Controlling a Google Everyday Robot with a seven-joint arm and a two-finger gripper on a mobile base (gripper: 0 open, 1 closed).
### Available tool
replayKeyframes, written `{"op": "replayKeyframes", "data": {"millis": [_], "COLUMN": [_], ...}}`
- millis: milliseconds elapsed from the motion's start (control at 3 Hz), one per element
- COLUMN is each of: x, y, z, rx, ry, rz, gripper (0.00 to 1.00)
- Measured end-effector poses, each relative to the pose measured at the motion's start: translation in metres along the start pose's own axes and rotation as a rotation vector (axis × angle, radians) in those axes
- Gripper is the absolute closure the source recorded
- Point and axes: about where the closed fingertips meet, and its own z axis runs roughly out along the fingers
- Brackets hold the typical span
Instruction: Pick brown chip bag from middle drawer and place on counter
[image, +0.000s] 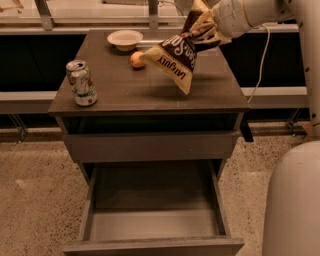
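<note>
The gripper (204, 26) is opening around the middle of the brown chip bag (172, 57), hanging above the counter (150, 97); a careless drop could send the nearby orange (136, 59) rolling.

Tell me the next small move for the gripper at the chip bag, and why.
Probably open the gripper further until the brown chip bag rests on the counter. The gripper, above the counter's back right, is letting go of the bag at its middle. The bag hangs tilted over bare countertop, with the soda can well off to its left.
</note>
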Motion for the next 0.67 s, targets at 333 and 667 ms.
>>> {"op": "replayKeyframes", "data": {"millis": [333,667], "x": [-0.0012,-0.0018], "y": [0.0022,0.0028], "z": [0.0067,0.0103], "rx": [-0.007,-0.01], "ry": [-0.008,-0.012], "rz": [0.001,0.002], "gripper": [0.2,0.0]}}
